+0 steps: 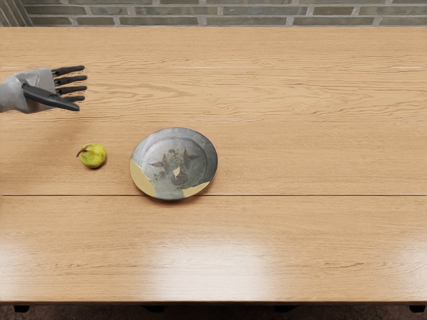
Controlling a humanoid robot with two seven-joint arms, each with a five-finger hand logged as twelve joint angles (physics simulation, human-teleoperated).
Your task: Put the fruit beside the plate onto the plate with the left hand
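Left hand (pixel 50 89) hovers, fingers (pixel 70 80) spread and empty, pear (pixel 93 155) lying below them beside the plate (pixel 143 179), ready for picking

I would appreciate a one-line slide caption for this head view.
Left hand open above the table, apart from the yellow-green fruit lying left of the empty plate.

Yellow-green pear (pixel 93 155), grey plate (pixel 200 150) with dark, perhaps bird-like motif and yellowish patches, light wood-grain table (pixel 300 233)
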